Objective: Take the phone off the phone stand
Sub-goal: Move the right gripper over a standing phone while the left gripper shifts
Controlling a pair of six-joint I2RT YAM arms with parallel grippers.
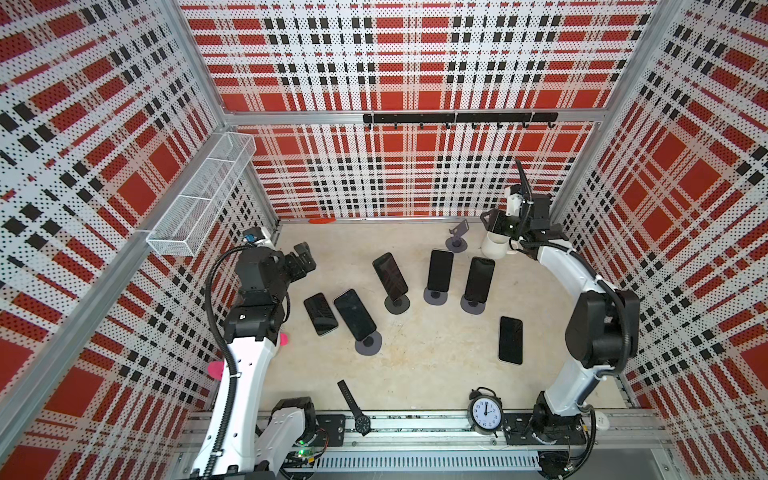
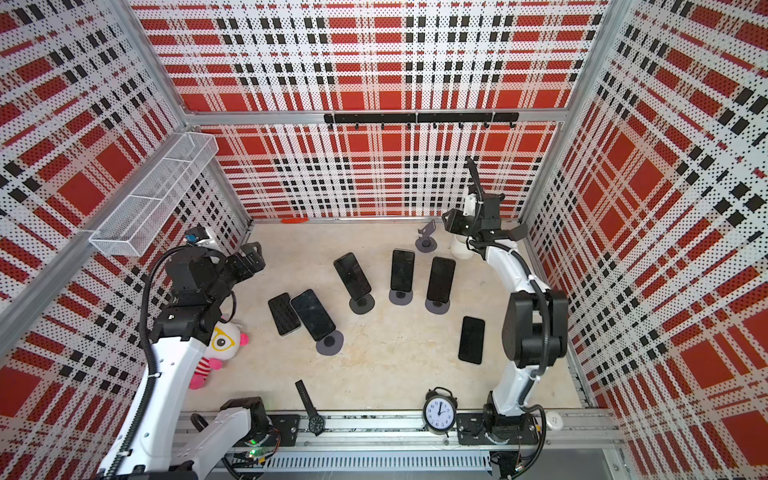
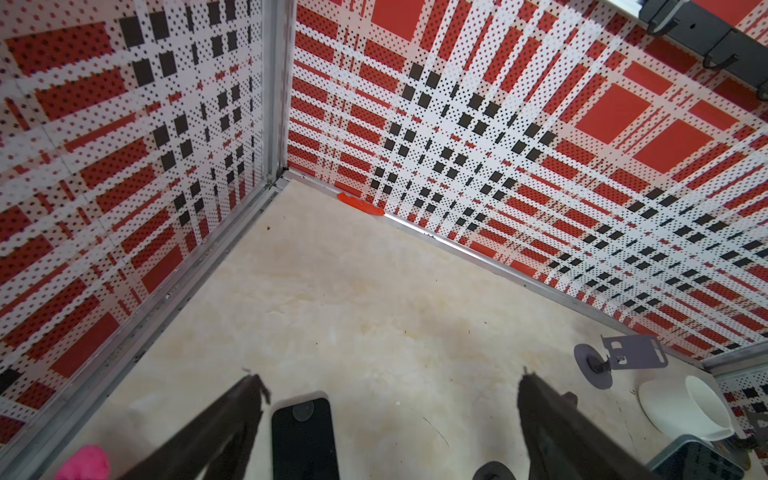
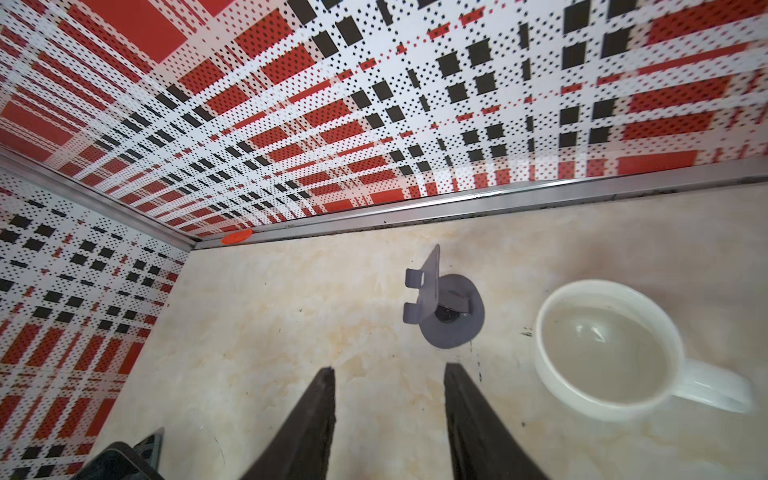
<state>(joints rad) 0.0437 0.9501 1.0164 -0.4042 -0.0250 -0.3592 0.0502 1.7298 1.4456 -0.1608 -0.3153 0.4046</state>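
Between-phones step, it seems — right gripper (image 4: 390,368) is held half-open and empty by the bare stand (image 4: 444,311), left gripper (image 3: 389,375) is spread wide and empty, so the nearest propped phone (image 1: 480,278) mid-table must be reached, pinched at its edges, lifted off.

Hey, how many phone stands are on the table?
5. Empty stand at the back beside the mug; three stands in a middle row and a front-left stand, all occupied. None seems hidden.

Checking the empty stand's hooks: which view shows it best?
Right wrist: the empty stand is close, central, both hooks clear. In both top views it is small; left wrist shows it farther off.
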